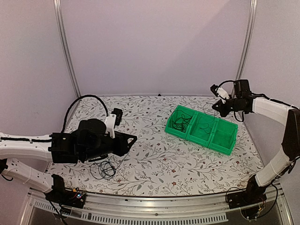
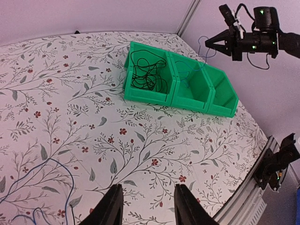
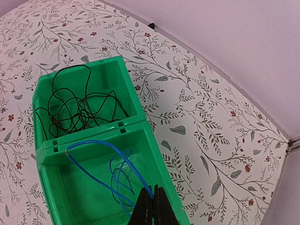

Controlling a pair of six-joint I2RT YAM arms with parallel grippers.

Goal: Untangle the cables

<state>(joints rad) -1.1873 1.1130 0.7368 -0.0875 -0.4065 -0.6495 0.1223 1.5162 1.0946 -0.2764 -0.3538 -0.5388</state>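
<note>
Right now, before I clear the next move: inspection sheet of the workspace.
Surface: floral tablecloth, flat.
Job's things: black cable tangle in the green bin's end compartment; blue cable in the middle one.
Clutter: nothing seen.
Grippers: left gripper open, holding nothing; right gripper shut on blue cable.
Cables: loose blue wire on the cloth by the left arm.
Surroundings: plain walls, metal posts.

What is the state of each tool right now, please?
Left tool: open, holding nothing.
Right tool: closed on the blue cable, over the green bin.
</note>
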